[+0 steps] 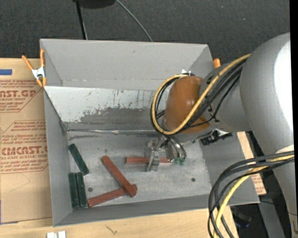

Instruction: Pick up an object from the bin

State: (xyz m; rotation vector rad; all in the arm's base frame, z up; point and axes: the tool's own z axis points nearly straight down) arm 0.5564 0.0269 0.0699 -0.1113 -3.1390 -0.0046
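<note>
Your arm (265, 102) reaches in from the right of the frame. Its orange wrist cover (185, 102) and looped cables hang over the middle-right of the grey bin (122, 58). The jaws are down at the bin floor, just right of centre. They sit at the right-hand end of a thin red-brown stick (137, 161), which lies flat and runs level across the frame. I cannot tell from here whether the jaws are open or closed on it.

To the lower left of that stick, you have a longer red-brown bar (118, 175) running diagonally down to the right. Its lower end meets a second red-brown bar (107, 197) lying near the bottom wall. Over on the left of the floor, a dark green stick (78, 159) lies tilted. Below it, a pair of dark green sticks (77, 190) lies side by side in the lower left corner, well apart from the jaws.
</note>
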